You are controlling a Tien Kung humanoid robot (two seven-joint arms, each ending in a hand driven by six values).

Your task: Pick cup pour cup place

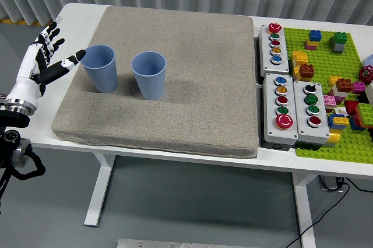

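Observation:
Two blue ribbed cups stand upright on the grey mat (192,79). The left cup (99,68) is near the mat's left edge and the right cup (149,74) is just beside it, with a small gap between them. My left hand (51,58), white with black fingertips, hovers at the left of the left cup with its fingers spread and holding nothing. Its thumb tip is close to the cup's rim, apart from it. The right arm is out of sight.
Three grey button boxes (285,108) with coloured buttons sit right of the mat. A green baseplate (344,143) with several coloured bricks lies at the far right. The white table (70,20) shows bare along the left edge.

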